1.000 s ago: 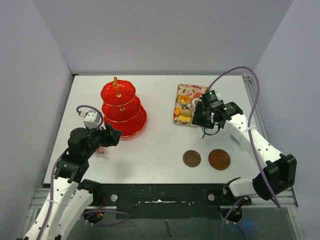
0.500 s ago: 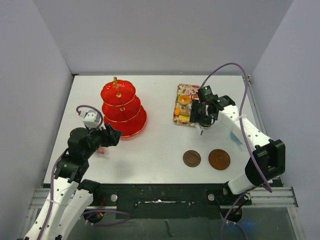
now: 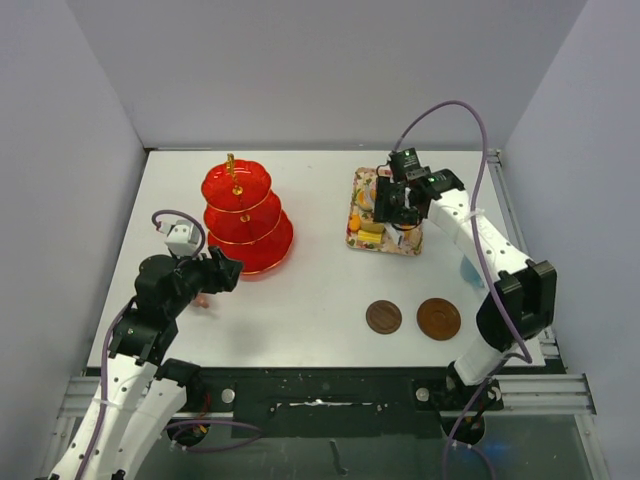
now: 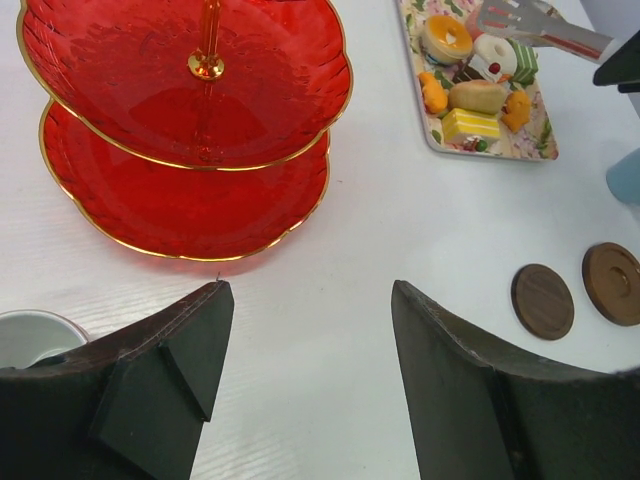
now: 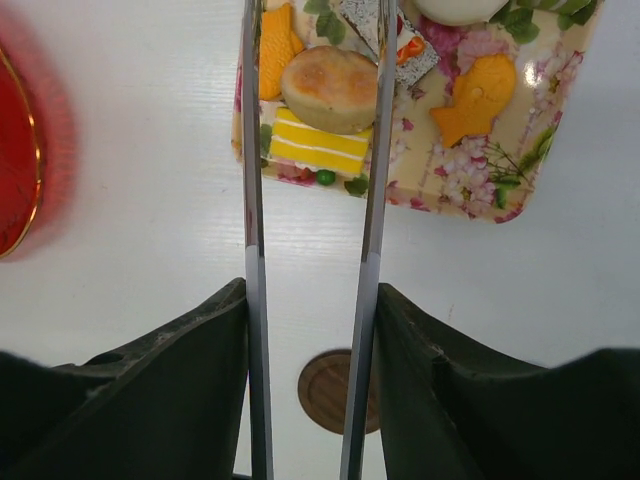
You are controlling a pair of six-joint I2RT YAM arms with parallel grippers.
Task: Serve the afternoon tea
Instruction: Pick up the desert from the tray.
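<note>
left end effector (image 4: pixel 310 305) agape, empty | right end effector (image 5: pixel 310 300) clamps tongs (image 5: pixel 373 150) (tips over tray (image 5: pixel 520 170))

Looked like a robotics lab cell: plain grey partition walls (image 3: pixel 320 70) boxed a white table (image 3: pixel 310 290); metal rail (image 3: pixel 330 400) along its near edge, purple cables (image 3: pixel 450 103) loose.

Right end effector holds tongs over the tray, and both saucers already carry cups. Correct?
No. Both saucers are bare, as the top view shows. The right end effector does hold tongs over the tray.
</note>
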